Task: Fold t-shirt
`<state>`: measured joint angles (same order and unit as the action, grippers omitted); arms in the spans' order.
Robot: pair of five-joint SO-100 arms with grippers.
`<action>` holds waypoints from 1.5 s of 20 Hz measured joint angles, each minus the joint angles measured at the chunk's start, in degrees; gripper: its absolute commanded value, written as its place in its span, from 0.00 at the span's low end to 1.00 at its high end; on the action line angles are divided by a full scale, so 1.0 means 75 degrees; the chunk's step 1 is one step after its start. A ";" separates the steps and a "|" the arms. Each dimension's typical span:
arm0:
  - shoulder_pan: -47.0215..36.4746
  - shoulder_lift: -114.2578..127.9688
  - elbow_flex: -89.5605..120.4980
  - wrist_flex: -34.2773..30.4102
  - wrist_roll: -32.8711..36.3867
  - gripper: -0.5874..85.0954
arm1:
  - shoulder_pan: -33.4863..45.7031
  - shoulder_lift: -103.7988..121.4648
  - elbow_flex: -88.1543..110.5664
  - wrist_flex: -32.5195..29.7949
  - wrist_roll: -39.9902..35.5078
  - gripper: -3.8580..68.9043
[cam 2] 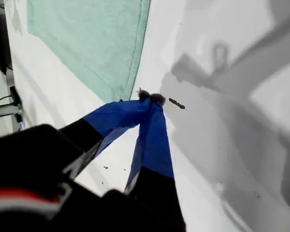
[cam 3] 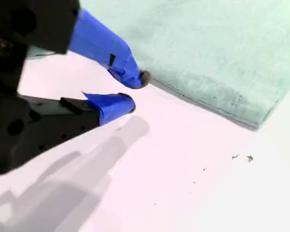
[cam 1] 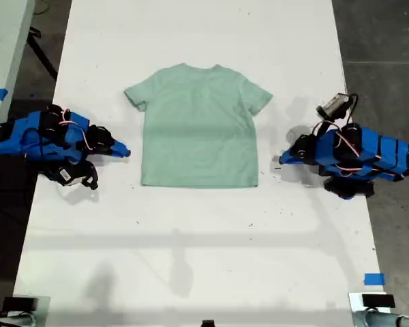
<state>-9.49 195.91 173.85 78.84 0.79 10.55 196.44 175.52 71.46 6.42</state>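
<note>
No text, label, brand or number can be read anywhere — the t-shirt (cam 1: 198, 126) is plain

First tool (cam 2: 150, 99): blue jaws pressed together at the tips, nothing between them.
Second tool (cam 3: 135, 91): jaws a little apart, holding nothing.
First arm (cam 1: 358, 153): at the exterior view's right, folded low, pointing inward.
Second arm (cam 1: 51, 139): at the exterior view's left, folded low, pointing inward.

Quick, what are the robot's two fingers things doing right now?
My first gripper: shut, holding nothing, beside the t-shirt.
My second gripper: open, holding nothing.
</note>
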 measured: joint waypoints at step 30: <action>-0.5637 -1.0512 -1.0137 0.1582 0.3598 0.02 | 0.4512 -1.1027 -1.1531 0.1605 -0.5391 0.08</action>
<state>-51.77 117.07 97.82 90.70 27.77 44.38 113.73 89.03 83.50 -34.01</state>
